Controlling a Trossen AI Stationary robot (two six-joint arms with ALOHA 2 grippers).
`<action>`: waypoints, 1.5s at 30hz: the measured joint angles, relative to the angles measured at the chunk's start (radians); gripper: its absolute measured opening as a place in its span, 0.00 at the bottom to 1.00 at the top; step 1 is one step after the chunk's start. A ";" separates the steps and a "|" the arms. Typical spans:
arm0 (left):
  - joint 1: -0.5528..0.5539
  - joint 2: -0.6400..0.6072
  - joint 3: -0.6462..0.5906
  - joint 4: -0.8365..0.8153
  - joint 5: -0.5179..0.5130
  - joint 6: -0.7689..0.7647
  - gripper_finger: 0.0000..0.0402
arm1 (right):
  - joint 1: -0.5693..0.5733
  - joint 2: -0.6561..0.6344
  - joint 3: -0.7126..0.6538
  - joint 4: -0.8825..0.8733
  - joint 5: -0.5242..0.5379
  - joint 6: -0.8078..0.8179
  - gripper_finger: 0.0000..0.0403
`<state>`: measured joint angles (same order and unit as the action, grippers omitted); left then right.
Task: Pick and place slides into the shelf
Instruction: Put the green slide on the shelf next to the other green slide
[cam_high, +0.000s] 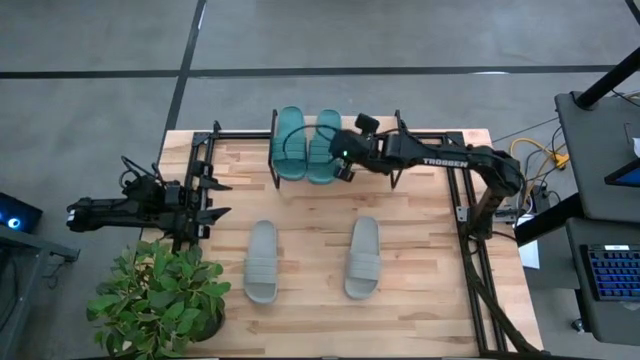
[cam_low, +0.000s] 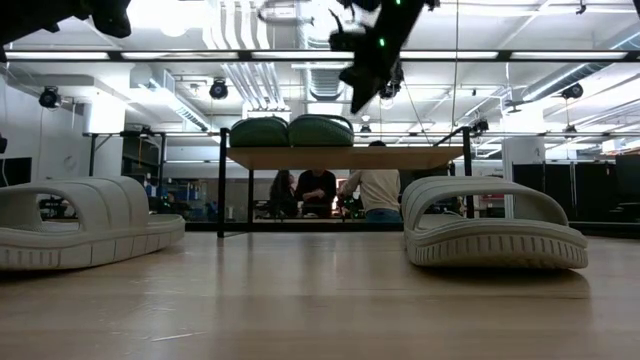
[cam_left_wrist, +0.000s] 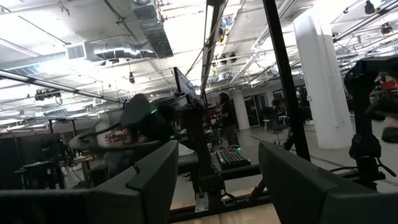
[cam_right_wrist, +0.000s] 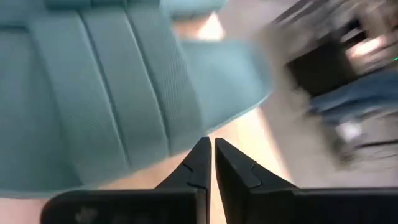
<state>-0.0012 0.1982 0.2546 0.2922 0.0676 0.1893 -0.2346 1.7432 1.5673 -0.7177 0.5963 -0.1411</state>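
I see two teal green rubber slides (cam_high: 308, 145) on the low wooden-plank shelf (cam_high: 272, 160), two light grey ribbed rubber slides (cam_high: 363, 258) on the table, long axes running front-to-back. Likely light, flexible, grippy; I'd pinch the strap. Right gripper (cam_high: 343, 160) closed, empty, above the teal pair; left gripper (cam_high: 213, 198) parted, idle.

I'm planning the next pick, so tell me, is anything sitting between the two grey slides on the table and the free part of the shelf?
Nothing visible does. The grey slides lie on bare tabletop in front of the shelf. The teal slides fill its left part; the right gripper, shut and empty, hovers beside them.
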 joint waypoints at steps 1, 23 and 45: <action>0.000 0.000 0.000 -0.002 -0.001 0.000 0.52 | -0.018 0.000 -0.010 -0.003 -0.044 0.015 0.03; 0.000 -0.002 0.000 -0.006 -0.001 -0.001 0.52 | -0.100 0.004 -0.186 0.307 -0.174 -0.058 0.02; 0.000 -0.003 0.000 -0.006 -0.001 0.001 0.52 | -0.144 0.006 -0.182 0.405 -0.287 -0.125 0.02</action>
<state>-0.0011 0.1955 0.2546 0.2861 0.0667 0.1902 -0.3790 1.7489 1.3848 -0.3129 0.3095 -0.2660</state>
